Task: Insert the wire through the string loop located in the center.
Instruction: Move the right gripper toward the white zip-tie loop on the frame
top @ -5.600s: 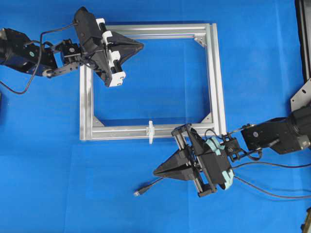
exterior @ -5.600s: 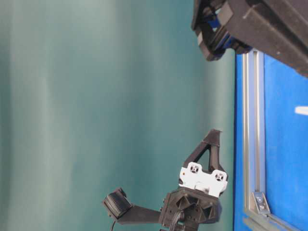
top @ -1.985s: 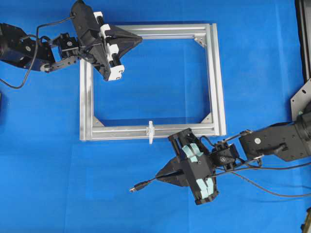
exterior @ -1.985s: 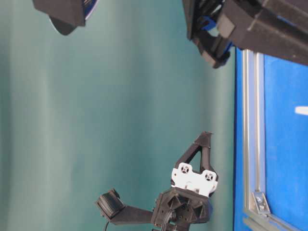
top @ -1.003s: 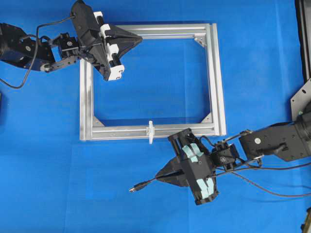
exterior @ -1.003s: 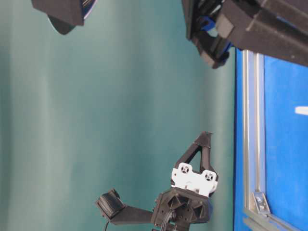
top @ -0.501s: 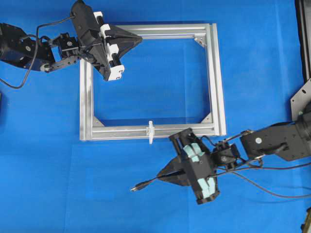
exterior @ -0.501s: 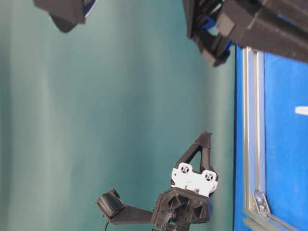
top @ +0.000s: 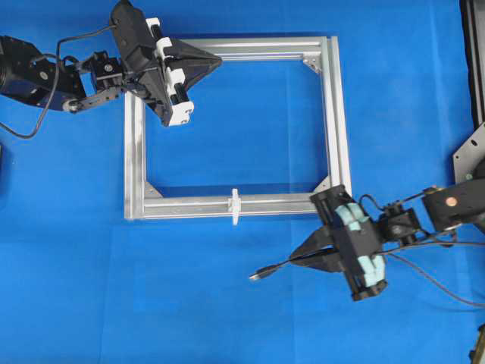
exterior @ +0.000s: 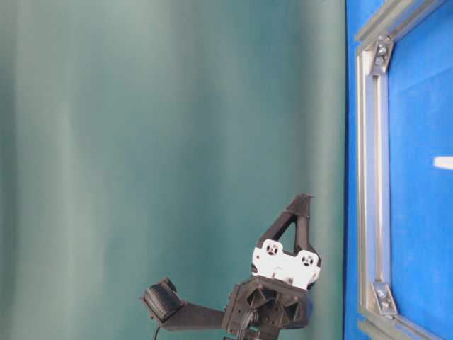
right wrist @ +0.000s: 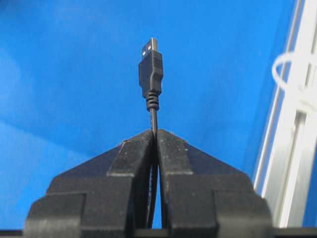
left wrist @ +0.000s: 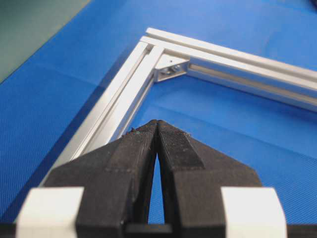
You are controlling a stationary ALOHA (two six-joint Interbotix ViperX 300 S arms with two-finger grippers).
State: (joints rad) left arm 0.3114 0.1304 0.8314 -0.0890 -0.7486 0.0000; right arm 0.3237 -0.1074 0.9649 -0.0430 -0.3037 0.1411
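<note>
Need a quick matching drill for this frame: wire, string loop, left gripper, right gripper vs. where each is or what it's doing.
Things:
1. wire
2. string loop
3. left gripper
4. right gripper

States:
A. shut, empty, over the frame's top rail
B. upright on the frame's bottom rail
C. shut on the cable just behind the plug
D. plug sticking out past closed fingertips, off the frame

Pairs: 1-D, 2-B, 3-A, 4-C
</note>
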